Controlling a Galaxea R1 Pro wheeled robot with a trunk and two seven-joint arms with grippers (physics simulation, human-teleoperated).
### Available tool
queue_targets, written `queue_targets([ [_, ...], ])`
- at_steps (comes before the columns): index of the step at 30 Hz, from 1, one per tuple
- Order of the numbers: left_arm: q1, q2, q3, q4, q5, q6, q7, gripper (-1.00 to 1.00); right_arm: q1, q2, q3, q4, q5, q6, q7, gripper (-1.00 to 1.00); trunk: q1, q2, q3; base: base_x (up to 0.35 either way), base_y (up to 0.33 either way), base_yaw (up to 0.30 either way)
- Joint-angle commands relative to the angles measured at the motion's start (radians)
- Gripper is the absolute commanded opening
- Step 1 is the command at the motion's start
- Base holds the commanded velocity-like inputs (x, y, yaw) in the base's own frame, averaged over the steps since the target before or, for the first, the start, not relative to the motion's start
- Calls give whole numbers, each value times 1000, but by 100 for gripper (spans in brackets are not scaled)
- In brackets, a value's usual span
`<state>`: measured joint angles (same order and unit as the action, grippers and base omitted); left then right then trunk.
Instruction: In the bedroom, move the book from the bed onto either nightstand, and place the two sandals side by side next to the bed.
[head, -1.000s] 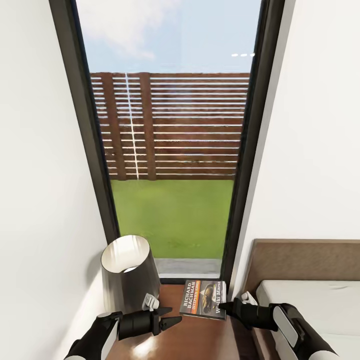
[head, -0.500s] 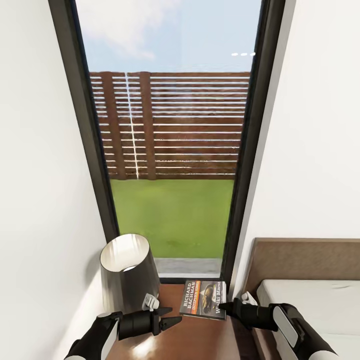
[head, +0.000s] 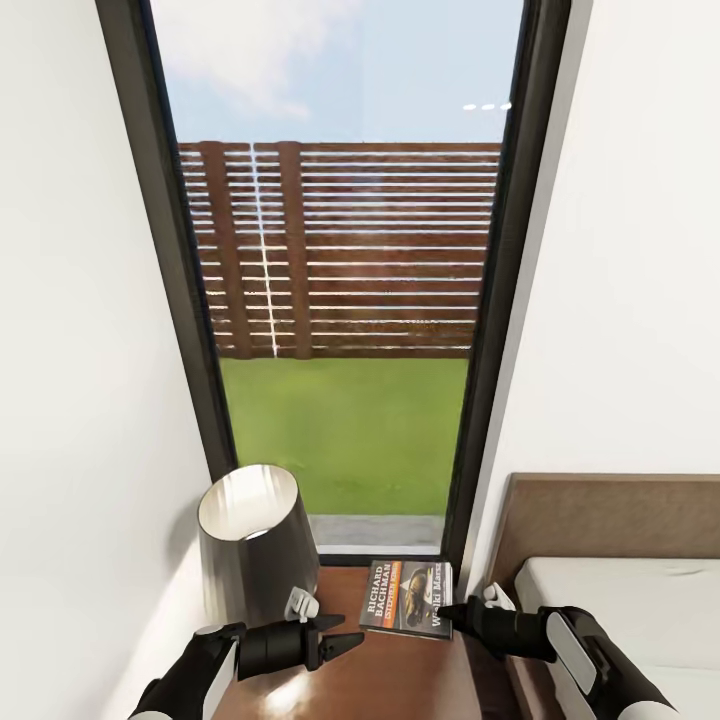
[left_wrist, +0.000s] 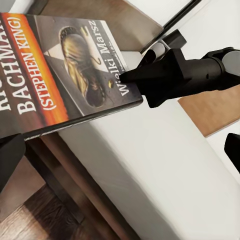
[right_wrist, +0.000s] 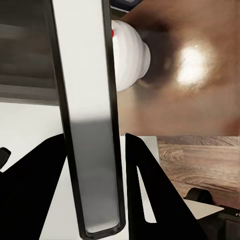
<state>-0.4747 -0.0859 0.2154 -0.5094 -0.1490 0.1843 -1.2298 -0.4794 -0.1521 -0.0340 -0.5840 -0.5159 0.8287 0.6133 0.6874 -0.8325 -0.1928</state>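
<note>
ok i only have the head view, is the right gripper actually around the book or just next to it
Observer: Around it. In the right wrist view the book's pale page edge runs between the two fingers of the right gripper.
Operator: clamped tight?
Observer: Cannot tell. That view shows a thin sliver of gap between the page edge and one finger, so it may be loose.
</note>
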Motion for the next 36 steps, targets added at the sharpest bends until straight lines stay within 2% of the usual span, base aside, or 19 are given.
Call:
queue_targets([
  [1,-1,-2,9,-1,-9,11,-7,100,-1,0,-4,0,0,6,3,-100,4,-8,-5,0,0,0],
  [36,-1,-2,8,-1,-6,11,-11,100,-1,2,-3,1,2,4,0,-100,138,-253,-114,0,0,0],
])
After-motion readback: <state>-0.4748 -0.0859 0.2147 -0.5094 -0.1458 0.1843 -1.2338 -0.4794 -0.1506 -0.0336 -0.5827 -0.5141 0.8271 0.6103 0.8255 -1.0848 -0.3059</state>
